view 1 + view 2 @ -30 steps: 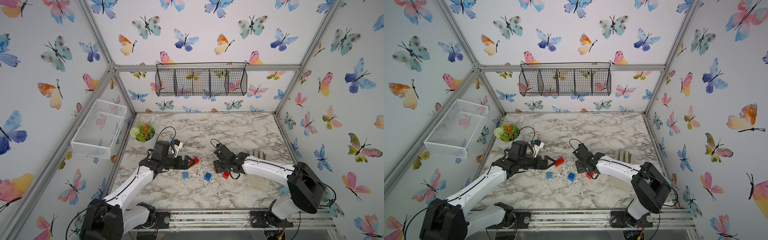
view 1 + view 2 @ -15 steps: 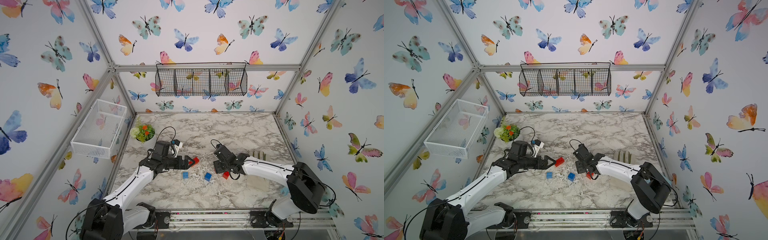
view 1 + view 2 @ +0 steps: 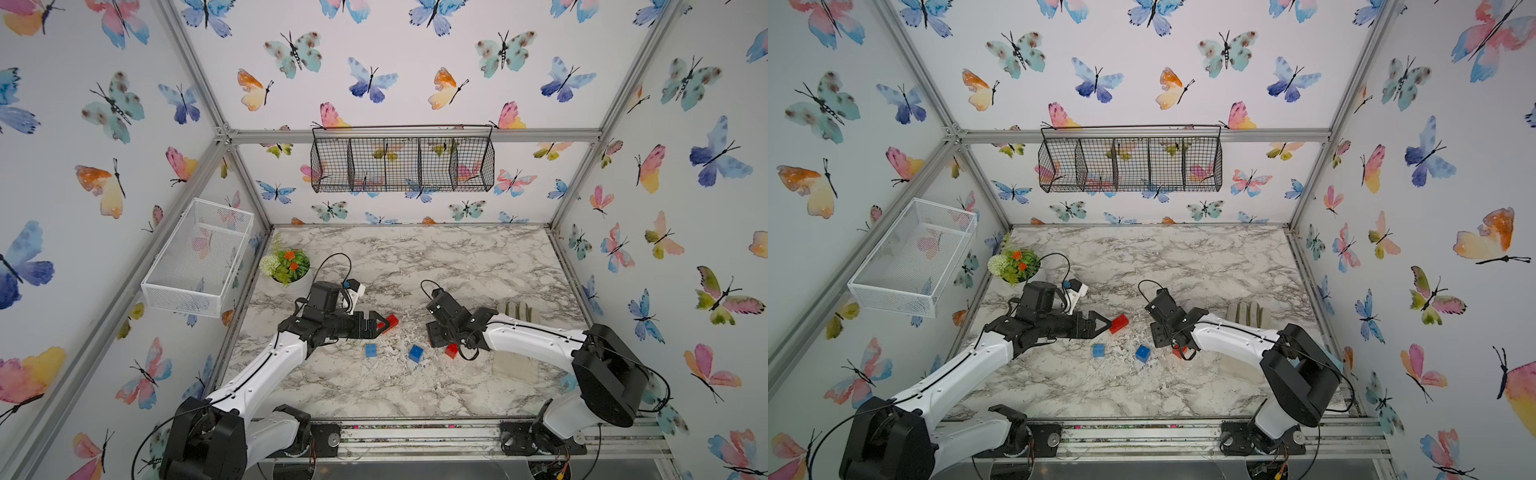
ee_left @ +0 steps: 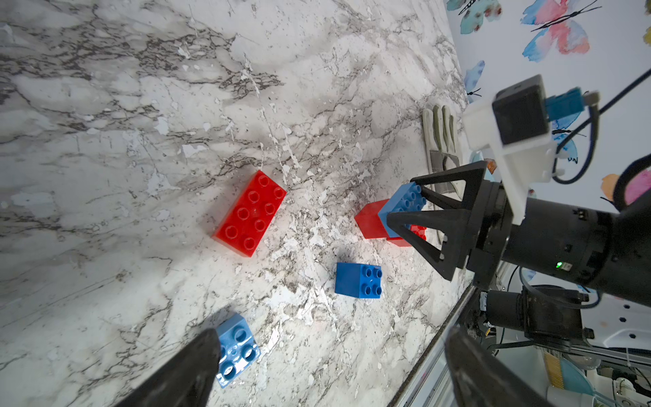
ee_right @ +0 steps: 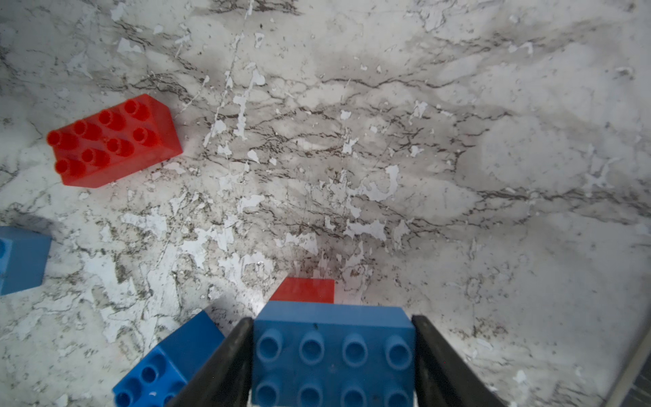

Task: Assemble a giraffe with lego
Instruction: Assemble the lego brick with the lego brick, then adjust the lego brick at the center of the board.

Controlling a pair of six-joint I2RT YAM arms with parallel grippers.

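Observation:
The giraffe shows only as a long blue brick [image 5: 333, 352] resting on two red square bricks [image 4: 370, 220]. My right gripper [image 5: 333, 319] is shut on the long blue brick, low over the table in both top views [image 3: 441, 338]. The loose lego pieces are a long red brick [image 4: 250, 213] [image 3: 390, 322], a dark blue square brick [image 4: 357, 280] [image 3: 415, 353] and a lighter blue square brick [image 4: 237, 349] [image 3: 371, 350]. My left gripper [image 4: 331, 370] is open and holds nothing. It hangs just left of the long red brick [image 3: 1119, 324].
A pale glove [image 3: 515, 311] and a folded cloth [image 3: 513, 365] lie by the right arm. A flower pot [image 3: 286, 266] stands at the back left. A white mesh basket [image 3: 199, 253] hangs on the left wall and a black wire basket [image 3: 403, 164] on the back wall.

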